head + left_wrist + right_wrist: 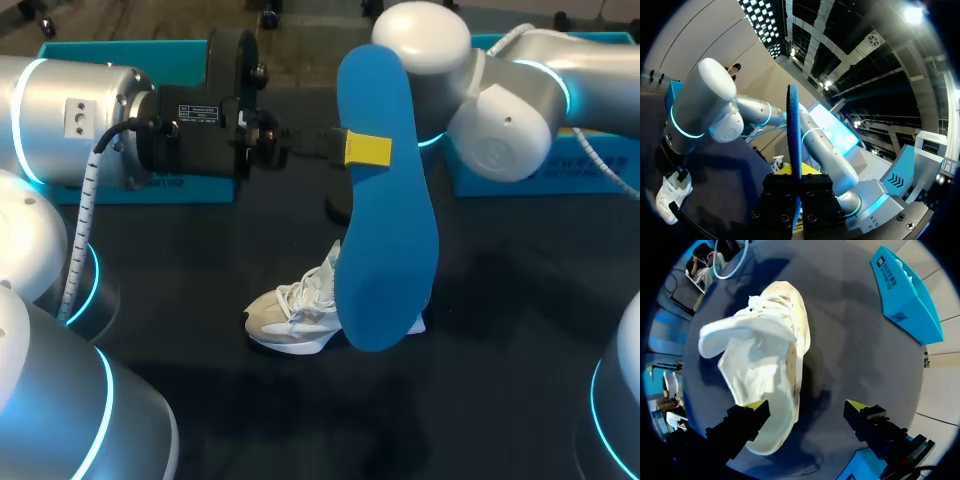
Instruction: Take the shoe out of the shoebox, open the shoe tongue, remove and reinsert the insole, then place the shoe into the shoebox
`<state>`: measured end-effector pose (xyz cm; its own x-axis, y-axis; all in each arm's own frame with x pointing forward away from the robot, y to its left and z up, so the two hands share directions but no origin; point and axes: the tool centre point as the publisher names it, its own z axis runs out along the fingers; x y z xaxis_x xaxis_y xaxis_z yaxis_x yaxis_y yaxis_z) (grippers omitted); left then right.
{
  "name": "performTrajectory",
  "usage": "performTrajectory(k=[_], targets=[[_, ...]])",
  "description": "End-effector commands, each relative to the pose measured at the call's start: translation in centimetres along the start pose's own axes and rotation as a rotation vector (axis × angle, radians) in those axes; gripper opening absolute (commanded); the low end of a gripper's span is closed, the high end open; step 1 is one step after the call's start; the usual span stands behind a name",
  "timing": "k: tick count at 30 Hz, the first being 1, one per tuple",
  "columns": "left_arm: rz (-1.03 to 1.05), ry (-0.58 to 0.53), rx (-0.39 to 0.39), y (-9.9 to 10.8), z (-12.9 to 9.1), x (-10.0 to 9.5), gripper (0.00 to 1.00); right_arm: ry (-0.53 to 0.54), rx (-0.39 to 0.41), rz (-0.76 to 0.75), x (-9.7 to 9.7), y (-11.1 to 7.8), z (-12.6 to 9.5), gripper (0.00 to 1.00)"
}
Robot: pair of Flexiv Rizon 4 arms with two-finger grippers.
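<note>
l gripper [365, 150] pinches upright insole [385, 210], hides rear of shoe [290, 318], shoebox [530, 178] beyond

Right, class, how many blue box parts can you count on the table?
2. One box part lies far left, behind the left arm; the other far right, behind the right arm. The arms cover both partly, so more may be hidden.

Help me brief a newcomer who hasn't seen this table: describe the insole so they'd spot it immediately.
Find the dark table, with a white shoe lying near its middle. Raised in the air by that shoe, the left gripper pinches a flat piece on edge: the insole. It is the only blue, foot-shaped sheet; the blue boxes behind are blocky and rest on the table.
</note>
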<state>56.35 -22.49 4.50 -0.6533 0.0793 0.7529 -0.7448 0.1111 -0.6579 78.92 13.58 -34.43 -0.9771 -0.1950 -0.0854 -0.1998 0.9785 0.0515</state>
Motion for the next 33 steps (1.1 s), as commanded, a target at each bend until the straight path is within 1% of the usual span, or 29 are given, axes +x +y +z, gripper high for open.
performTrajectory(k=[1, 5, 9, 10, 11, 12, 13, 14, 15, 16, 22, 26, 33], targets=[[0.0, 0.0, 0.006, 0.3, 0.2, 0.1, 0.0, 0.015, -0.018, -0.007, -0.6, 0.3, 2.6, 1.0], [0.0, 0.0, 0.006, 0.3, 0.2, 0.1, 0.0, 0.028, -0.039, -0.006, -0.4, 0.5, 4.0, 1.0], [0.0, 0.0, 0.006, 0.3, 0.2, 0.1, 0.0, 0.046, -0.05, 0.008, 0.1, 0.5, 4.9, 1.0], [0.0, 0.0, 0.006, 0.3, 0.2, 0.1, 0.0, 0.045, -0.057, 0.011, 0.2, 0.5, 5.0, 0.96], [0.0, 0.0, 0.006, 0.3, 0.2, 0.1, 0.0, 0.051, -0.059, 0.016, 0.3, 0.5, 5.2, 0.85], [0.0, 0.0, 0.006, 0.3, 0.2, 0.1, 0.0, 0.052, -0.062, 0.021, 0.3, 0.5, 5.3, 0.67], [0.0, 0.0, 0.006, 0.3, 0.2, 0.1, 0.0, 0.052, -0.064, 0.027, 0.4, 0.4, 5.5, 0.43], [0.0, 0.0, 0.006, 0.3, 0.2, 0.1, 0.0, 0.055, -0.066, 0.033, 0.5, 0.4, 5.6, 0.35], [0.0, 0.0, 0.006, 0.3, 0.2, 0.1, 0.0, 0.058, -0.067, 0.039, 0.5, 0.4, 5.6, 0.23], [0.0, 0.0, 0.006, 0.3, 0.2, 0.1, 0.0, 0.057, -0.068, 0.042, 0.5, 0.5, 5.6, 0.01], [0.0, 0.0, 0.006, 0.3, 0.2, 0.1, 0.0, 0.06, -0.071, 0.057, 0.8, 0.8, 5.5, 0.0], [0.0, 0.0, 0.006, 0.3, 0.2, 0.1, 0.0, 0.082, -0.072, 0.048, 0.9, 0.9, 5.7, 0.0], [0.0, 0.0, 0.006, 0.3, 0.2, 0.1, 0.0, 0.111, -0.098, 0.117, 1.4, 0.7, 5.3, 0.0]])
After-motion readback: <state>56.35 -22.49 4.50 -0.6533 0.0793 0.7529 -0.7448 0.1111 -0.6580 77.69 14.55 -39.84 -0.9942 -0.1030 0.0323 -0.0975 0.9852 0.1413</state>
